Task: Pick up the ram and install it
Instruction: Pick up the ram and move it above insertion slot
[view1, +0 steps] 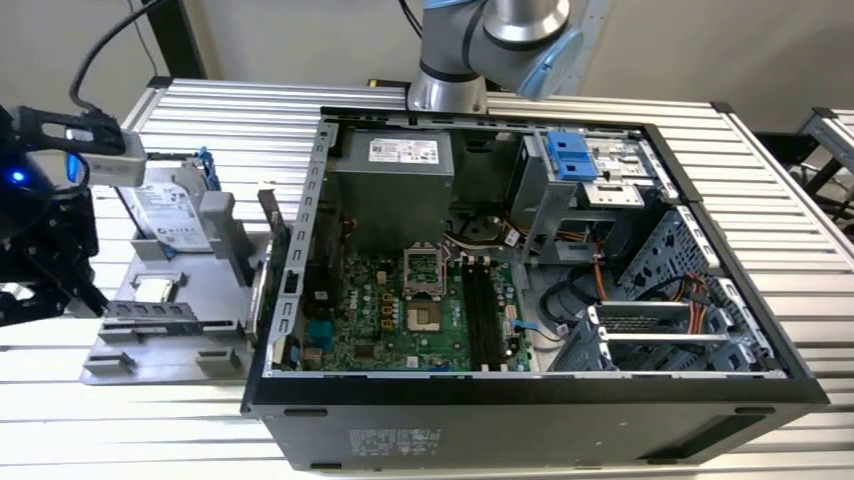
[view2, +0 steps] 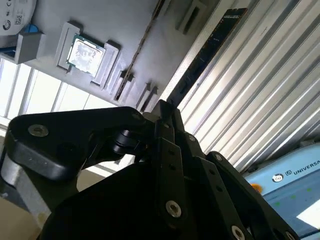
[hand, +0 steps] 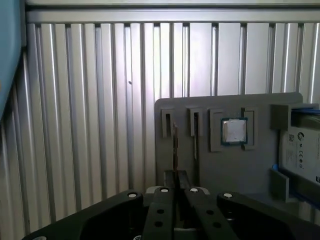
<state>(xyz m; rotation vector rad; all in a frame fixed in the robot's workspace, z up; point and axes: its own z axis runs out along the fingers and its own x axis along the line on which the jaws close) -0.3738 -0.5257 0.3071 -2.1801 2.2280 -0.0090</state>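
Table: ribbed metal, open beside the tray.
Gripper: my fingers clenched on the ram.
Ram: juts past my fingertips, over the tray, near its edge.
Case: well apart.

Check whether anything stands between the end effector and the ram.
Nothing visible does. In the second wrist view the ram runs straight into the end effector, with its near end gripped between the closed fingers.

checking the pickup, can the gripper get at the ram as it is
Probably yes: in the second wrist view the gripper looks closed on one end of the ram, with nothing standing between them.
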